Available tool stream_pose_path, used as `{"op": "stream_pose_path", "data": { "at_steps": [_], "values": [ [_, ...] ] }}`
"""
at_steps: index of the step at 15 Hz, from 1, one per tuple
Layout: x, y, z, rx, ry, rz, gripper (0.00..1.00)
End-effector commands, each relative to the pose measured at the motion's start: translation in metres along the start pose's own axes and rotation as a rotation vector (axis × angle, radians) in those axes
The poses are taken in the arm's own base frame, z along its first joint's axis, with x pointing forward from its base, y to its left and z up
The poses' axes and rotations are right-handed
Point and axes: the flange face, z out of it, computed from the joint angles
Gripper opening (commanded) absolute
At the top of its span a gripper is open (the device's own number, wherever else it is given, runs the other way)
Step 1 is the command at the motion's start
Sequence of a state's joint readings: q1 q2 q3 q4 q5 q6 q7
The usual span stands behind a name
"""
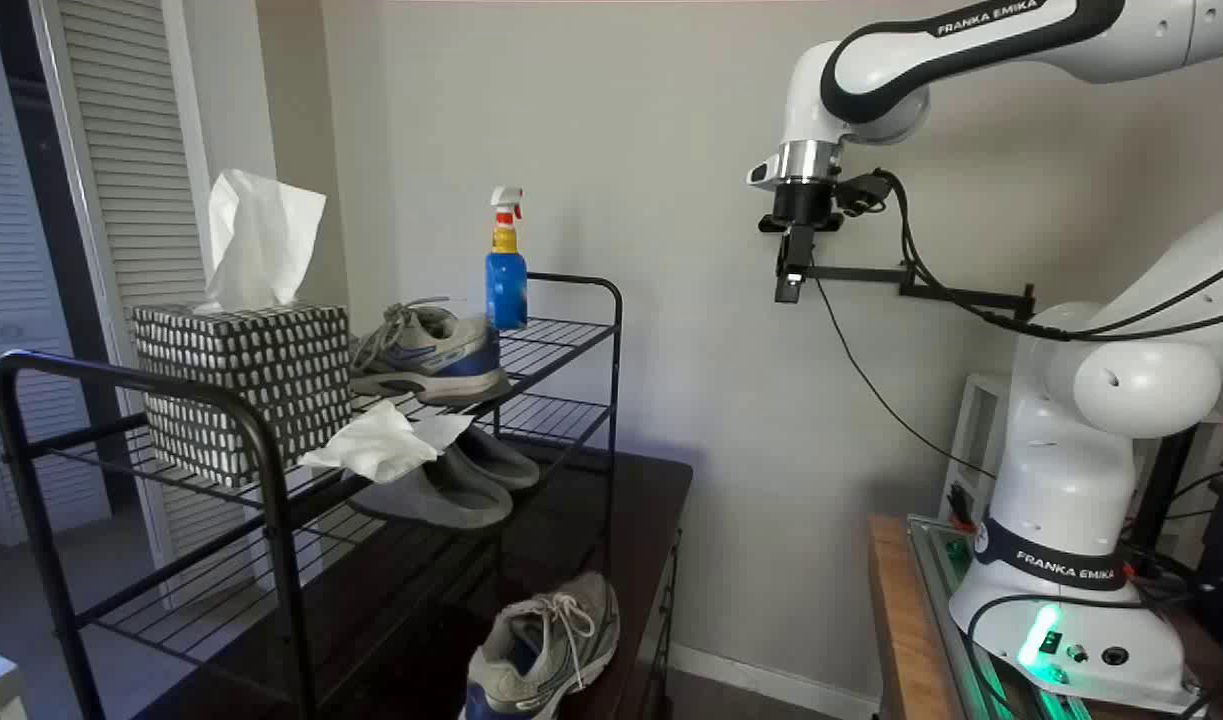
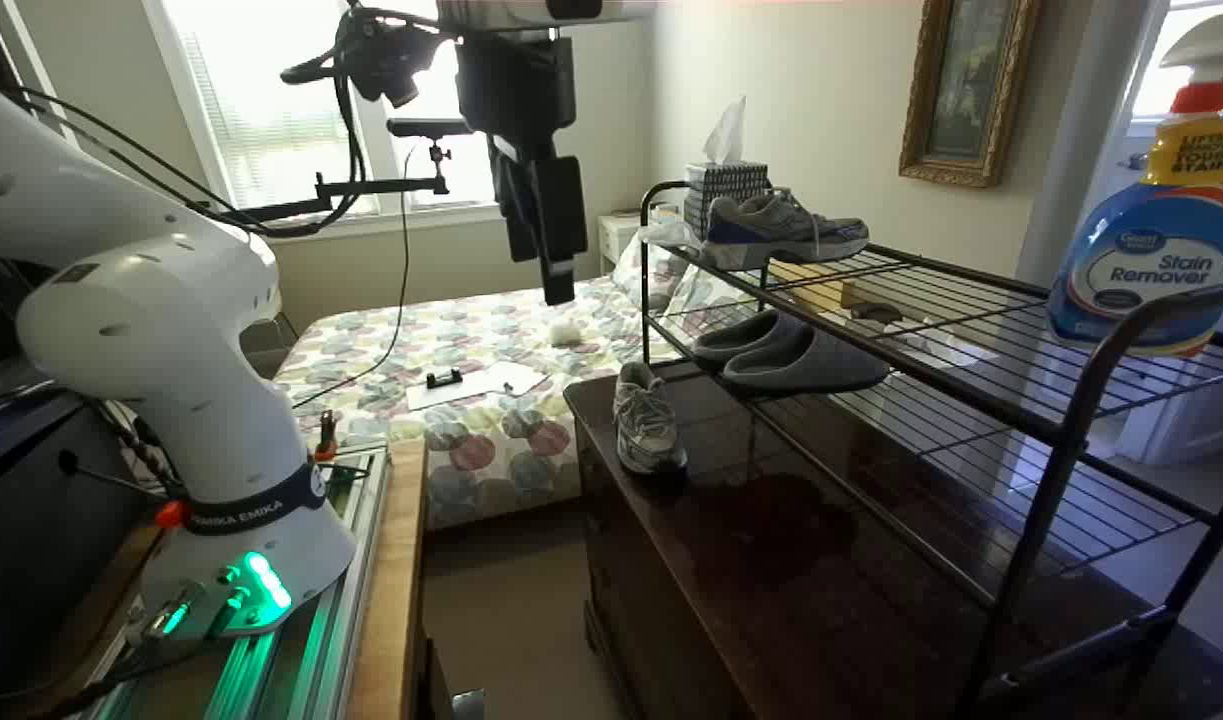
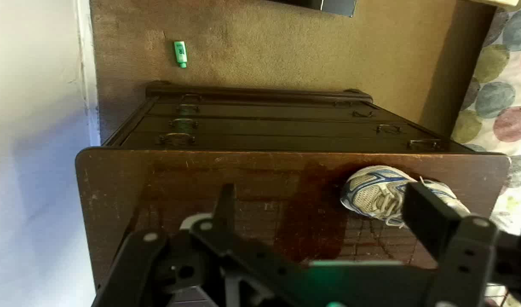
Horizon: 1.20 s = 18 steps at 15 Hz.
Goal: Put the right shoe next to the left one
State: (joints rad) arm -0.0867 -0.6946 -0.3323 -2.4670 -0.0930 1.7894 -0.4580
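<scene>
In an exterior view the upper sneaker [image 1: 436,352] tops the rack [image 1: 283,545], toe behind the tissue box [image 1: 251,390]; the lower sneaker [image 1: 541,650] sits beside the rack, heel cut off. In an exterior view the rack partly hides the bottle [image 2: 1151,250]. Wrist view: the gripper [image 3: 322,200], spread, hides part of the lower sneaker

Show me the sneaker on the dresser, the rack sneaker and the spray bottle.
Dresser sneaker [image 2: 649,416]: in an exterior view, on its laces.
Rack sneaker [image 2: 774,230]: in an exterior view, on its upper.
Spray bottle [image 2: 1153,258]: in an exterior view, on its label.
</scene>
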Motion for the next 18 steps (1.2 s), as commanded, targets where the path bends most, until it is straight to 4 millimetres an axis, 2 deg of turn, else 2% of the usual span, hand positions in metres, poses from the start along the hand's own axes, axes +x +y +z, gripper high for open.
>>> {"op": "stream_pose_path", "data": {
  "at_steps": [1, 5, 7, 10, 14, 18],
  "values": [
    [0.000, 0.000, -0.001, 0.000, -0.001, 0.000, 1.00],
    [0.000, 0.000, -0.001, 0.000, -0.001, 0.000, 1.00],
    [0.003, -0.013, 0.001, -0.001, 0.058, 0.076, 1.00],
    [0.009, -0.045, 0.016, -0.004, 0.127, 0.227, 1.00],
    [0.017, -0.086, 0.051, -0.016, 0.156, 0.432, 1.00],
    [0.020, -0.128, 0.087, -0.111, 0.210, 0.606, 1.00]
  ]
}}
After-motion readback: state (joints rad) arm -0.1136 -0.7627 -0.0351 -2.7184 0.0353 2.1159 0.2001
